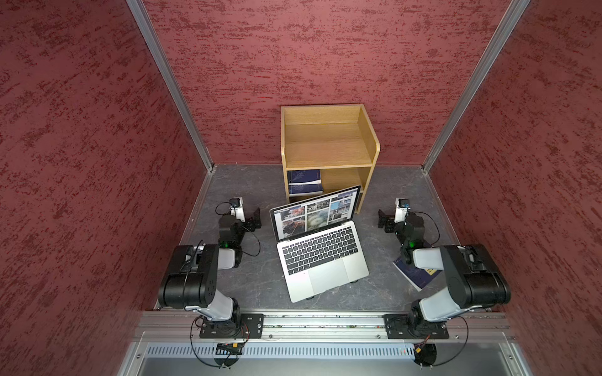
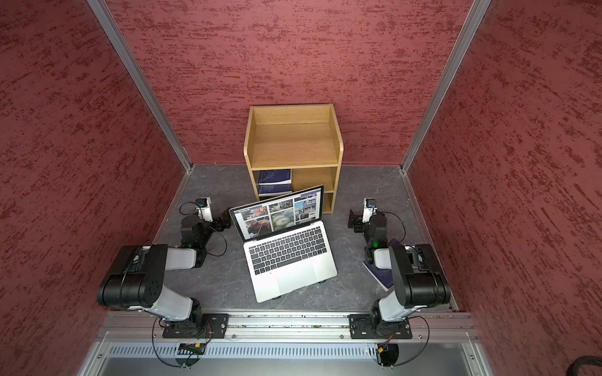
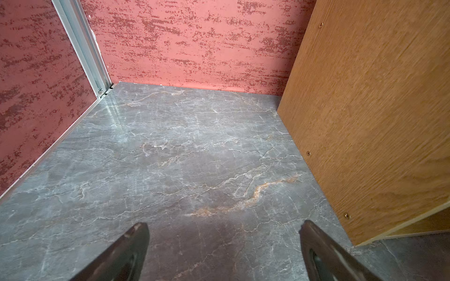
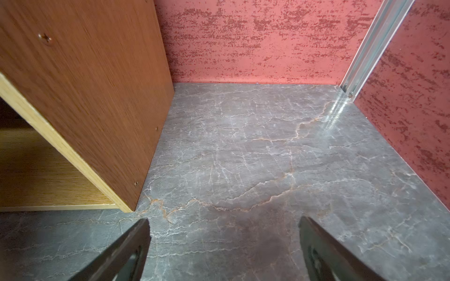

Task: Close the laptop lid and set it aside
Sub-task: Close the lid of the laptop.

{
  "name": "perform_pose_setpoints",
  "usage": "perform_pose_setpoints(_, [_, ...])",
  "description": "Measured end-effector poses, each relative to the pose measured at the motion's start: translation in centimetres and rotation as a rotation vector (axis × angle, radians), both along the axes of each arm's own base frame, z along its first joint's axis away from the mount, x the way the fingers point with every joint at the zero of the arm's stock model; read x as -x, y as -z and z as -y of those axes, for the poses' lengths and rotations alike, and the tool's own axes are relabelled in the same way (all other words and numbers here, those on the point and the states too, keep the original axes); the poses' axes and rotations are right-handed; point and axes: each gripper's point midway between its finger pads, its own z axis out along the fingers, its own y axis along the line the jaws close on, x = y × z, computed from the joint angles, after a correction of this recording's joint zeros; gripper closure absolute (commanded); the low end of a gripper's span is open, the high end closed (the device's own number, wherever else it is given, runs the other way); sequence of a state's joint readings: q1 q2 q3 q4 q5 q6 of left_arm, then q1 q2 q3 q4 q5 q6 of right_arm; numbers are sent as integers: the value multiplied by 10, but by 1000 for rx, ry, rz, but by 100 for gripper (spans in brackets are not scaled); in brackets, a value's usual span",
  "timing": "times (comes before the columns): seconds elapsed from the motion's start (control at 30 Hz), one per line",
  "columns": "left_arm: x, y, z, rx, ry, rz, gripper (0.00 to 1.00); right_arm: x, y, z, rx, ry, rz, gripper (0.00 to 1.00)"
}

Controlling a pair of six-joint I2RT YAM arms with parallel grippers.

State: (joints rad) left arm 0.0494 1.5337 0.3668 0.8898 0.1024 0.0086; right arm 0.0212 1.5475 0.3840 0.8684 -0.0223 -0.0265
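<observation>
The open laptop (image 1: 322,260) sits angled at mid-worktop (image 1: 254,283), the laptop lid (image 1: 314,211) raised (screen lit with photos) just in front of a wooden shelf unit (image 1: 325,143). The left end effector (image 3: 224,223) and right end effector (image 4: 224,219) flank it, both spread wide and gripping nothing.

The laptop (image 1: 321,257) stands on the table (image 1: 254,283) before the shelf (image 1: 369,143), with books (image 1: 304,182) in the shelf's lower left. My left gripper (image 1: 255,218) flanks the laptop's left, my right gripper (image 1: 382,219) its right.
</observation>
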Motion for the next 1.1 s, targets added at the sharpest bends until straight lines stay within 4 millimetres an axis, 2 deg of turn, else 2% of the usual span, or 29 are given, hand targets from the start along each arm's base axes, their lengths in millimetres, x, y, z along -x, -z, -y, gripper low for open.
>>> perform_pose_setpoints(0.5, [0, -1, 0, -1, 0, 1, 0, 0, -1, 0, 1, 1, 3, 1])
perform_pose_setpoints(0.6, [6, -9, 1, -8, -20, -14, 0, 8, -17, 2, -1, 18, 17, 2])
perform_pose_setpoints(0.67, [10, -35, 1, 12, -59, -13, 0, 16, -44, 7, -32, 63, 35, 1])
perform_pose_setpoints(0.77, [13, -102, -8, 87, -137, 47, 0, 24, -105, 21, -121, 172, 76, 2])
perform_pose_setpoints(0.83, [26, -146, -17, 169, -194, 107, 0, 34, -140, 30, -212, 248, 91, 2])
perform_pose_setpoints(0.9, [49, -170, -27, 276, -261, 140, 0, 50, -158, 37, -303, 312, 76, 1])
perform_pose_setpoints(0.93, [60, -174, -31, 325, -287, 144, 0, 57, -160, 38, -340, 331, 56, 1])
perform_pose_setpoints(1.0, [86, -179, -37, 432, -313, 143, 0, 76, -151, 35, -411, 352, -27, 2])
perform_pose_setpoints(1.1, [107, -178, -29, 521, -292, 95, 0, 97, -131, 18, -480, 297, -160, 2])
